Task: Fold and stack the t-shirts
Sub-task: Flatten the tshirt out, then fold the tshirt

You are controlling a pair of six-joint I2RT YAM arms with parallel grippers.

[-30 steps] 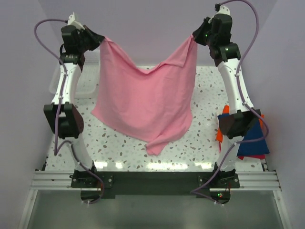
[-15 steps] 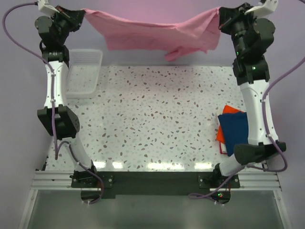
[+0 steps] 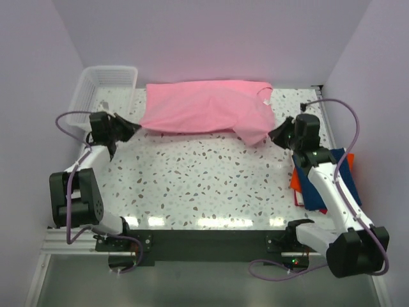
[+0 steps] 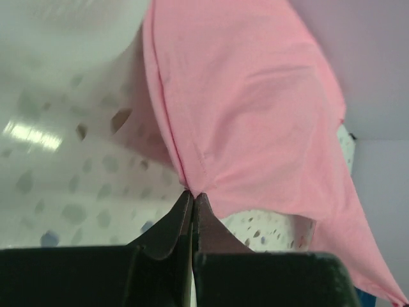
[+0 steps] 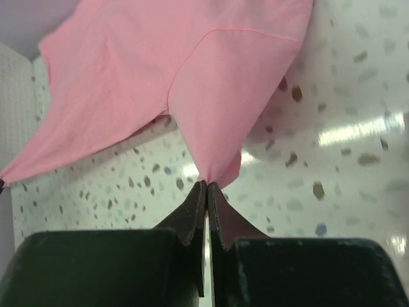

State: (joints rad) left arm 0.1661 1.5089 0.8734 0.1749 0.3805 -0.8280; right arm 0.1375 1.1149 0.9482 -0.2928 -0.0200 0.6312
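Left gripper [image 3: 132,126] and right gripper [image 3: 274,135] each pinch a corner of the pink t-shirt [image 3: 204,105], which is held stretched between them over the table [image 3: 211,182].

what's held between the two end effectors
The pink t-shirt, spread from the left end effector to the right end effector, both pinching it; seen in the top view.

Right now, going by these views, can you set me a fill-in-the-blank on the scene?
The spread t-shirt is coloured ____.
The left pincer and right pincer both grip it, jaws ____.
The navy t-shirt lies on the orange-red t-shirt by the ____ arm.
The white basket sits at the table's far ____ corner.
Missing words: pink; shut; right; left.
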